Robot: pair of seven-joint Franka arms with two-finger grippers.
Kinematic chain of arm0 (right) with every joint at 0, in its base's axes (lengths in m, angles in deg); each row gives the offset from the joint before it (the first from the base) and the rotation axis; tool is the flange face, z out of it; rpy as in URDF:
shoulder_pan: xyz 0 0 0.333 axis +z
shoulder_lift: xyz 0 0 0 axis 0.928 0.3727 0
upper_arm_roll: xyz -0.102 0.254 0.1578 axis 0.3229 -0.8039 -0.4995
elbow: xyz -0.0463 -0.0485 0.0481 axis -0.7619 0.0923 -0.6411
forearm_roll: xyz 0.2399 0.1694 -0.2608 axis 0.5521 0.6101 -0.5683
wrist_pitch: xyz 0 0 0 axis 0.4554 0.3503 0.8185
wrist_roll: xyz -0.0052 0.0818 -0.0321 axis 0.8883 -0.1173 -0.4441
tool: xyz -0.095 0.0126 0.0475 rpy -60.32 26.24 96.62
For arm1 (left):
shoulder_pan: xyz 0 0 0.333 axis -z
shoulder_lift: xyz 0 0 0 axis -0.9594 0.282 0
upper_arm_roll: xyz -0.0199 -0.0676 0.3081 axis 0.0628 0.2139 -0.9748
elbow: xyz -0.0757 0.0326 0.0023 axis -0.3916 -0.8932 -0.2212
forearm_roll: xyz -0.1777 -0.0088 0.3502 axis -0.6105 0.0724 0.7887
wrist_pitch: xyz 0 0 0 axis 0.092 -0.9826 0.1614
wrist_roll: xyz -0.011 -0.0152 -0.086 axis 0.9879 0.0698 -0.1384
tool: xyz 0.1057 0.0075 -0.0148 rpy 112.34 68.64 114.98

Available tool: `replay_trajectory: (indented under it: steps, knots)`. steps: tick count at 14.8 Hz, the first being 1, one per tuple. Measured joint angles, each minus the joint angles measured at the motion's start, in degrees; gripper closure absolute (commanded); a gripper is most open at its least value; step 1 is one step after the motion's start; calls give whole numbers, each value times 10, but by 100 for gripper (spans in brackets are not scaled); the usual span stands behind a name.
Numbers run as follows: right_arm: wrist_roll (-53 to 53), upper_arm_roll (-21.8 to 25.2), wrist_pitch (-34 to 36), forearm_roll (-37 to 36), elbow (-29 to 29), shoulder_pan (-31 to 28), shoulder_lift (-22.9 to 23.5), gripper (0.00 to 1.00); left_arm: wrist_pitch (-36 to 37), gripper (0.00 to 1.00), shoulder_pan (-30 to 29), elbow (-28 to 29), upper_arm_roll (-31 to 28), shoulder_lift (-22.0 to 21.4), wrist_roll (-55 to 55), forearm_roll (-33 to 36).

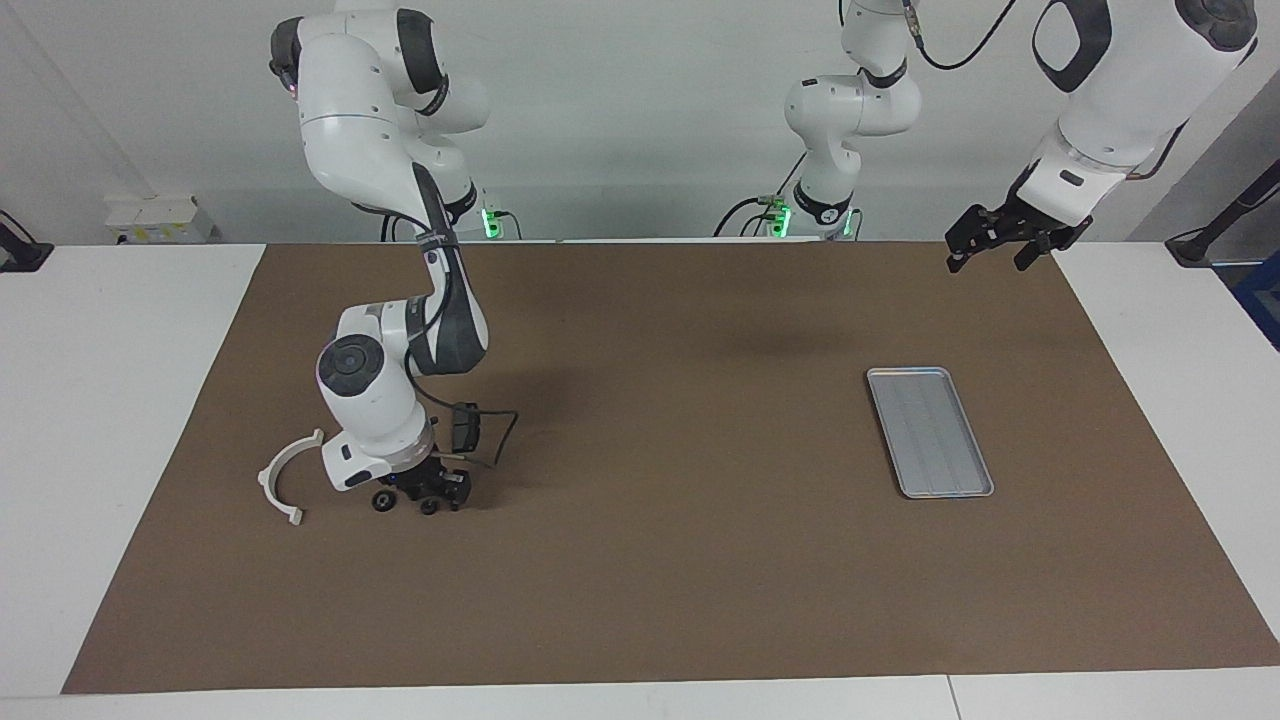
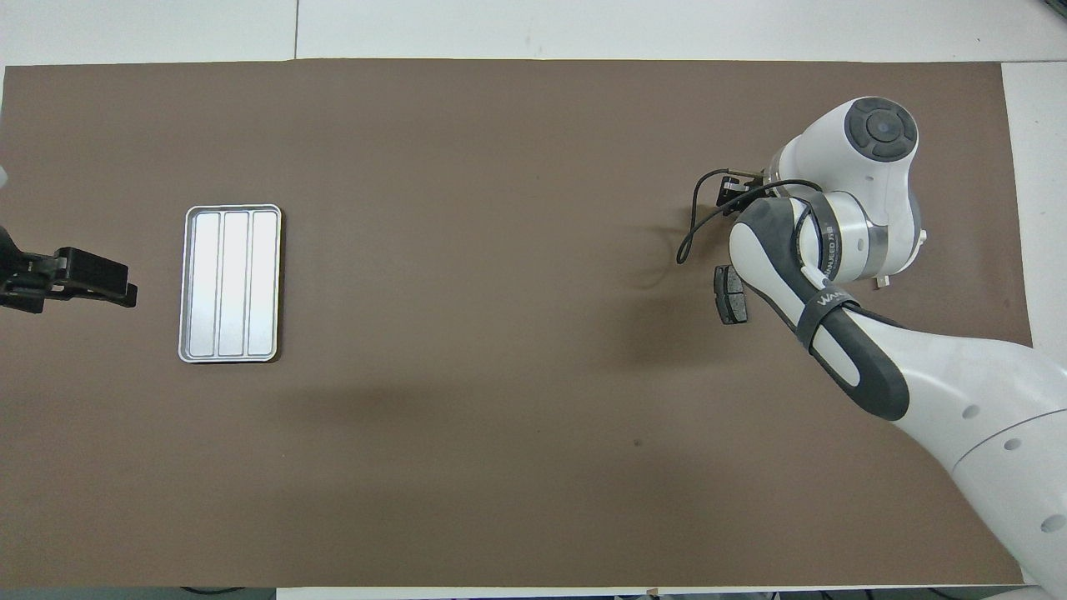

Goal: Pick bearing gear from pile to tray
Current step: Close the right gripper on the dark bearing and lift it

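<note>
Black round pieces (image 1: 383, 501) lie under the right gripper (image 1: 428, 490), grip hidden; left gripper (image 1: 1000, 240) waits spread near the tray (image 1: 931, 431).

Colours on the desk (image 1: 120, 420) — white, with a brown mat (image 1: 650, 560)

Silver-grey ribbed tray (image 1: 930, 432); white half-ring arc (image 1: 283, 478); dark grey brake pad (image 2: 732, 296); small black round pieces (image 1: 384, 502) — white arms, black end effectors.

Readable lettering: on the right arm only

In the overhead view, the grey band round the right arm (image 2: 834, 250) near its wrist carries pale lettering that looks like "WANJEED", followed by small characters too fine to make out; a dark strap just below it shows "WAN", the rest curving out of sight; the facing view offers nothing legible.
</note>
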Motion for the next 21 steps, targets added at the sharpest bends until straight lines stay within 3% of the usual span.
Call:
replay_trajectory:
  steps: [4,6,9,16,18,21]
  knots:
    - [-1,0,-4,0,0,0,0,58,0,0,0,0,0,0,0,0]
    - [-3,0,-8,0,0,-1,0,79,0,0,0,0,0,0,0,0]
    - [-4,0,-13,0,1,0,-1,100,0,0,0,0,0,0,0,0]
    - [-4,0,-9,-2,2,0,0,100,0,0,0,0,0,0,0,0]
    - [-4,0,46,-23,20,-1,0,100,0,0,0,0,0,0,0,0]
    - [5,-4,189,-36,88,3,-17,100,0,0,0,0,0,0,0,0]
